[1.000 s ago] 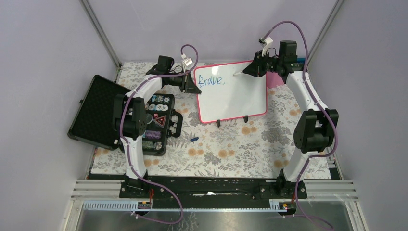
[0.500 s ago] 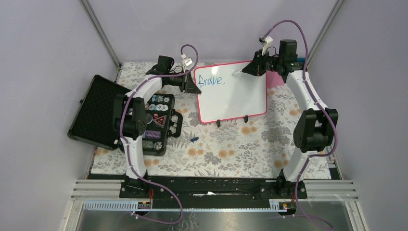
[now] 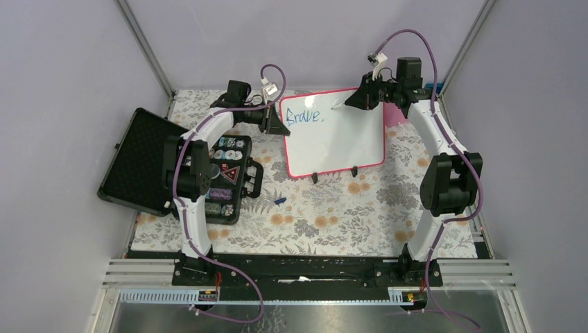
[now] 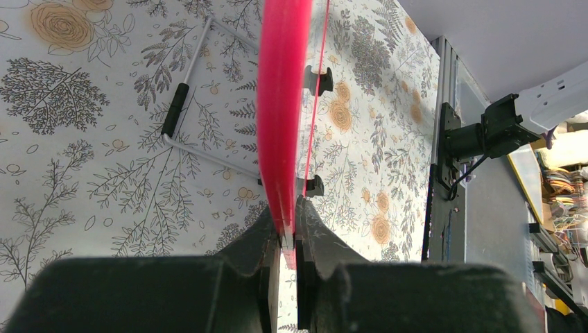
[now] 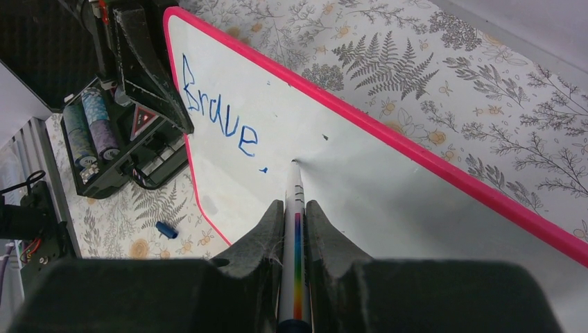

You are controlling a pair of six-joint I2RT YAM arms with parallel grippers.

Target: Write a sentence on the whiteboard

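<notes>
The whiteboard [image 3: 333,142], white with a pink frame, stands tilted on two black feet at the back of the table. My left gripper [image 3: 281,123] is shut on its left edge; in the left wrist view the pink frame [image 4: 281,104] sits between the jaws of that gripper [image 4: 289,220]. The sentence [image 3: 305,116] reads "Brave," in blue, also seen in the right wrist view [image 5: 218,114]. My right gripper [image 5: 295,205] is shut on a white marker [image 5: 296,194] with a rainbow stripe. Its tip rests at the board just right of the comma.
An open black case [image 3: 225,177] with small items lies left of the board, its lid [image 3: 135,159] flat further left. A blue marker cap [image 3: 279,201] lies on the floral mat. A pink object [image 3: 392,115] sits behind the board's right side. A wire stand [image 4: 187,97] props up the board.
My right gripper has shifted slightly left with the marker. The left gripper and the board have not moved.
</notes>
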